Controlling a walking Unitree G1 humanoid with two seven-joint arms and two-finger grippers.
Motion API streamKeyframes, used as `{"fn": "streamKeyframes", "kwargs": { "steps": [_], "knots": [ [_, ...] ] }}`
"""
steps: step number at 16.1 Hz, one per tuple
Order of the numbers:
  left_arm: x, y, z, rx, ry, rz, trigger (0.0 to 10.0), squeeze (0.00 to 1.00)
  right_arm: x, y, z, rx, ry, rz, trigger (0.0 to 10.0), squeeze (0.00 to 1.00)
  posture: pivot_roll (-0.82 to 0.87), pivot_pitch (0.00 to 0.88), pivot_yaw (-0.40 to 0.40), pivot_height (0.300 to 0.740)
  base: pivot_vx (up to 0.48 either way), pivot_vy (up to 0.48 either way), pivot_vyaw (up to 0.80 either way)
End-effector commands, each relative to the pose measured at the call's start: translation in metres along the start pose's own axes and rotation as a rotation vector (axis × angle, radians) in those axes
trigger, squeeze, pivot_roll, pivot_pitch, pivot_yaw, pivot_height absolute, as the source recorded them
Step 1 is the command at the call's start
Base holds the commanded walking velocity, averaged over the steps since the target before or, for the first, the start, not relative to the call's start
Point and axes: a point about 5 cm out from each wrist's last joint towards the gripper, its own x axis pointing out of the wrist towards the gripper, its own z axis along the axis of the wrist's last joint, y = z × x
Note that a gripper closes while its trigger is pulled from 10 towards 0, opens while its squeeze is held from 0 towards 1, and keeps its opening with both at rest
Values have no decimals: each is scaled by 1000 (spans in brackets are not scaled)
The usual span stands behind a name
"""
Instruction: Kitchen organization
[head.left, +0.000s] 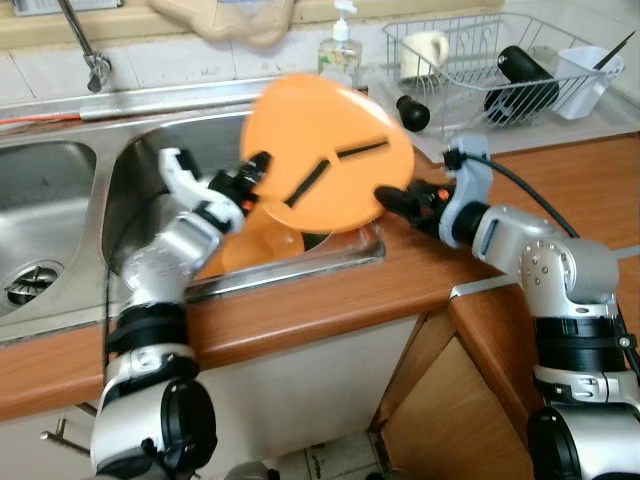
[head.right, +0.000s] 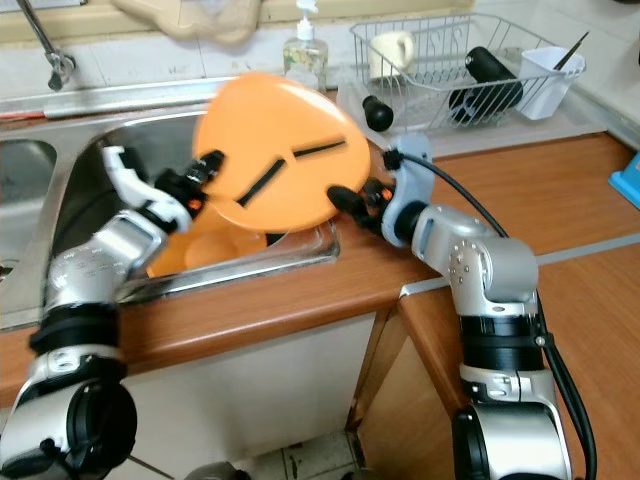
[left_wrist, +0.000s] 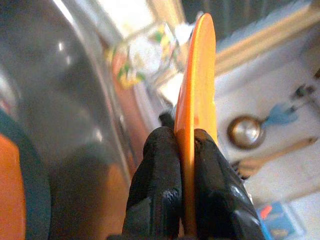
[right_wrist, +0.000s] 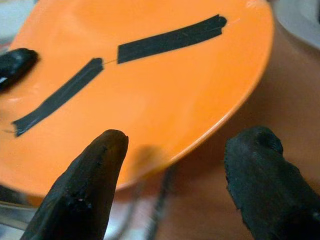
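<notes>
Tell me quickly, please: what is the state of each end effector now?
Left end effector: closed on the rim of the orange plate.
Right end effector: open, at the plate's edge, holding nothing.

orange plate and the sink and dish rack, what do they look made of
Orange plate: probably plastic; thin even rim, uniform matte colour, black tape strips stuck on it. The left gripper pinches its edge.

Sink: stainless steel by its brushed grey sheen and soft reflections.

Dish rack: thin metal wire, apparently white-coated or bright-plated; the blur leaves that open.
</notes>
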Motion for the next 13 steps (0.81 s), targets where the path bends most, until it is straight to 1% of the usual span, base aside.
{"fn": "streamKeyframes", "kwargs": {
  "steps": [1, 2, 3, 4, 5, 6, 8, 10, 11, 12, 13],
  "knots": [
    [-2, -10, 15, 11, -54, -36, 0, 0, -1, 7, 9, -30, -26, 32, 10000, 0, -98, 0, 26, 740, 0, 0, 0],
    [-8, -13, 27, 33, -99, -25, 0, 0, -4, 15, 14, -83, -47, 80, 10000, 0, -93, 0, 23, 740, 0, 0, 0],
    [-15, -13, 40, 61, -144, 9, 0, 0, -7, 24, 14, -142, -51, 137, 10000, 0, -91, 0, 22, 740, 0, 0, 0],
    [-18, -12, 44, 81, -156, 32, 0, 0, -8, 27, 13, -168, -47, 155, 10000, 0, -90, 0, 22, 740, 0, 0, 0],
    [-24, -4, 50, 133, -169, 107, 0, 0, -11, 33, 8, -240, -32, 191, 10000, 0, -90, 0, 22, 740, 0, 0, 0],
    [-27, 0, 52, 154, -174, 150, 0, 0, -12, 35, 6, -264, -24, 210, 10000, 0, -90, 0, 23, 740, 0, 0, 0],
    [-33, 7, 53, 169, -180, 236, 0, 0, -18, 44, 0, -296, 10, 278, 10000, 0, -92, 0, 26, 740, 0, 0, 0],
    [-33, 16, 50, 179, -152, 303, 0, 0, -20, 49, -4, -355, 35, 320, 10000, 0, -96, 0, 27, 740, 0, 0, 0],
    [-33, 18, 48, 180, -143, 318, 0, 0, -21, 50, -6, -371, 41, 330, 10000, 0, -96, 0, 27, 740, 0, 0, 0],
    [-31, 23, 44, 178, -114, 348, 0, 0, -22, 51, -8, -398, 52, 347, 10000, 0, -97, 0, 27, 740, 0, 0, 0],
    [-29, 28, 40, 175, -92, 384, 0, 0, -22, 52, -10, -405, 58, 358, 10000, 0, -98, 0, 26, 740, 0, 0, 0]
  ]
}}
